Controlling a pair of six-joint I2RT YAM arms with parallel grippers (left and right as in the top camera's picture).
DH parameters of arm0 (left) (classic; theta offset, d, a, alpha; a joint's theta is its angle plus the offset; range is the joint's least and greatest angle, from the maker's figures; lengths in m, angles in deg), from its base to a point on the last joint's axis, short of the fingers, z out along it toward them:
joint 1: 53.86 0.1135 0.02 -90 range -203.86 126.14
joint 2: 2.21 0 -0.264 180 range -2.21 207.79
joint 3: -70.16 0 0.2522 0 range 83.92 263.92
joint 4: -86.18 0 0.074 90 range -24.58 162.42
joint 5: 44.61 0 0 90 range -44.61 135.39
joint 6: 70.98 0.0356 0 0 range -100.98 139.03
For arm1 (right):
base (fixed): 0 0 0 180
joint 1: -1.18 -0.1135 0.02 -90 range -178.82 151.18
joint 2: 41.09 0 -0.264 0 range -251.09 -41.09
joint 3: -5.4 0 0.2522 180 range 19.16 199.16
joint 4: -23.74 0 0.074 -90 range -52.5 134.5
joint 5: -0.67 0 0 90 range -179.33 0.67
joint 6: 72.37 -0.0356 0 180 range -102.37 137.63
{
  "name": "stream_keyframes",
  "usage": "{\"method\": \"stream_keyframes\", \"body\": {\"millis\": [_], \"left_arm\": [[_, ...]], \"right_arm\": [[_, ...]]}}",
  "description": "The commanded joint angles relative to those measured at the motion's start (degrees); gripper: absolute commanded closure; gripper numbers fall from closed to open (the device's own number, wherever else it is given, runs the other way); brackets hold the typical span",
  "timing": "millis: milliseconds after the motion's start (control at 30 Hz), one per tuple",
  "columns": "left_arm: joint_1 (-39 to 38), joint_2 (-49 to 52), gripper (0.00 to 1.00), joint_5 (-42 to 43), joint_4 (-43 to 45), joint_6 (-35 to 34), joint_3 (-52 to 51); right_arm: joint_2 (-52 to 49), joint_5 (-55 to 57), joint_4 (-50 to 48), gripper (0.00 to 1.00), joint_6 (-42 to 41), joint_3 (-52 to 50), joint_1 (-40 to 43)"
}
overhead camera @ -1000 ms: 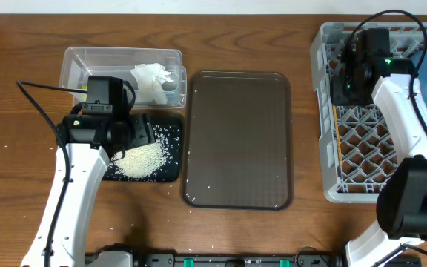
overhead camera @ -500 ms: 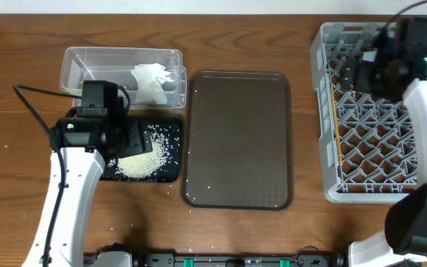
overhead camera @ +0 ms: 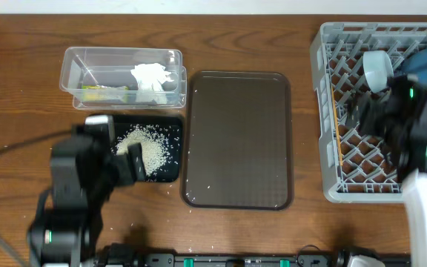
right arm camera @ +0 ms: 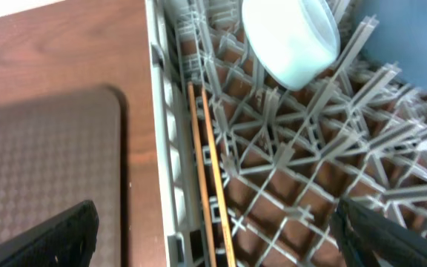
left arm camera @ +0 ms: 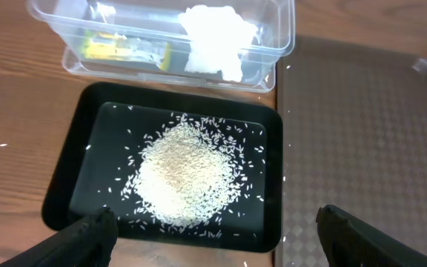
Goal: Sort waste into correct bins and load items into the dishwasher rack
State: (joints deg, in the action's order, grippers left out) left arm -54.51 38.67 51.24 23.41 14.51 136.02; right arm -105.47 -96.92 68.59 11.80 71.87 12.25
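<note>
A robot test bench staged as a kitchen: wooden table (overhead camera: 273, 37), grey dishwasher rack (right arm camera: 170, 170) beneath the right gripper (right arm camera: 221, 237), clear tub (left arm camera: 284, 30) and black tray (left arm camera: 87, 178) of rice (left arm camera: 187, 178) just ahead of the left gripper (left arm camera: 217, 237).

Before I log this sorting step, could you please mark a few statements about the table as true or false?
1. The rice lies on the black tray. True.
2. The tissue sits on the brown tray. False: it is in the clear tub, beside the wrapper.
3. The chopsticks lie in the rack, along the wall nearest the brown tray. True.
4. The left pincer holds the wrapper. False: it is open and holds nothing.
</note>
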Motion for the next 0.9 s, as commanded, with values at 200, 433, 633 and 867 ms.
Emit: {"method": "stream_keyframes", "body": {"millis": [200,433,633,867], "left_arm": [[-0.2,-8.92,0.04,0.55,-0.09,0.85,-2.38],[-0.2,-8.79,0.03,0.55,-1.14,0.85,-2.38],[-0.2,-8.79,0.03,0.55,-1.29,0.85,-2.38],[-0.2,-8.79,0.02,0.57,-1.29,0.85,-2.38]], "right_arm": [[15.5,1.16,-0.83,0.01,-0.98,-12.09,0.44],[15.3,1.16,5.66,0.01,-0.98,-12.22,0.44],[14.4,1.16,9.05,0.01,-0.96,-12.22,0.44],[14.12,2.38,10.54,0.01,-0.11,-12.22,0.44]]}}
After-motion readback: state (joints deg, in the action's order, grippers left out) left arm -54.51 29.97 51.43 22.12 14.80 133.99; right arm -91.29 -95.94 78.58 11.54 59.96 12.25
